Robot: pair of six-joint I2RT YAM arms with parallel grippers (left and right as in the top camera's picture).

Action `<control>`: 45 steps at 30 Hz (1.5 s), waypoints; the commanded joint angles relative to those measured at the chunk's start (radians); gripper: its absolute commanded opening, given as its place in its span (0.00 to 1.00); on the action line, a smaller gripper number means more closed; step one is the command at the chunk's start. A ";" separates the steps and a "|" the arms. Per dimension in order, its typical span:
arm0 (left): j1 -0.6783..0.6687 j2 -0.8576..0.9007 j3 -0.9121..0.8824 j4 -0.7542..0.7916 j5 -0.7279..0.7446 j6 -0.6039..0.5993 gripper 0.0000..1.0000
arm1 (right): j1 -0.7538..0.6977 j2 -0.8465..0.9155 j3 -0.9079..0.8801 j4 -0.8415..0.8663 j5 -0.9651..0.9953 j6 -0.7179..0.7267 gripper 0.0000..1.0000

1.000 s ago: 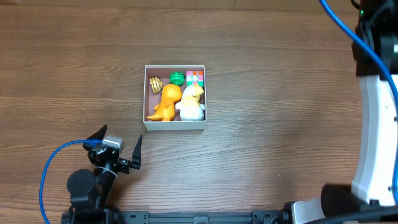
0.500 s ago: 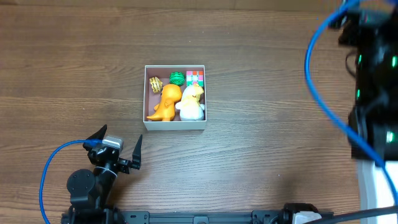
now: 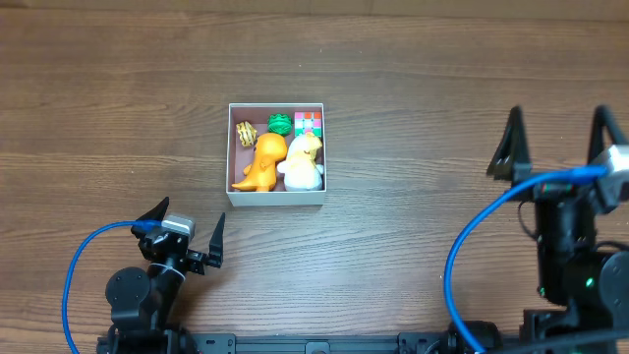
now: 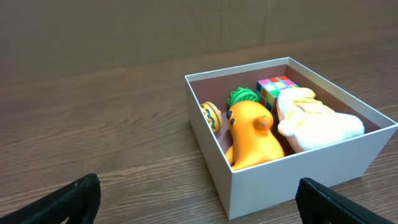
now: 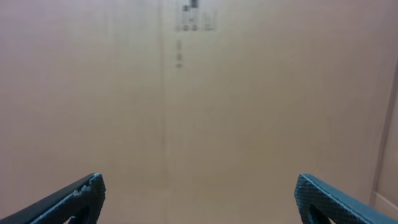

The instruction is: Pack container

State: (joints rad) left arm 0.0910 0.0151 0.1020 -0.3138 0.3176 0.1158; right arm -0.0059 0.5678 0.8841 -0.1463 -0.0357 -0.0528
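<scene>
Sitting open side up, the container (image 3: 276, 200) lies square to the table (image 3: 118, 98), ahead and right of the left end effector (image 3: 193, 209) and well left of the right end effector (image 3: 556, 113). Both are spread wide, holding nothing. The left wrist view shows an orange toy (image 4: 252, 134), a white toy (image 4: 317, 121) and a coloured cube (image 4: 277, 87) inside. The right wrist view shows only a brown wall (image 5: 199, 124), its marks (image 5: 193, 18) too blurred to read.

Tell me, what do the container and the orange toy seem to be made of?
The container looks like thin matte cardboard: flat white walls, sharp edges. The orange toy seems smooth plastic or rubber, with a soft sheen; I cannot tell which.
</scene>
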 commanded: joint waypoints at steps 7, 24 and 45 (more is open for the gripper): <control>-0.006 -0.011 -0.006 0.005 -0.003 0.019 1.00 | 0.005 -0.257 -0.251 0.005 -0.150 0.000 1.00; -0.006 -0.011 -0.006 0.005 -0.003 0.019 1.00 | 0.005 -0.519 -0.498 0.079 -0.047 0.053 1.00; -0.006 -0.011 -0.006 0.005 -0.003 0.019 1.00 | 0.005 -0.565 -0.669 0.143 -0.055 0.053 1.00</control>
State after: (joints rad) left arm 0.0910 0.0147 0.1020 -0.3138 0.3180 0.1158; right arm -0.0059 0.0147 0.2604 -0.0364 -0.0967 -0.0051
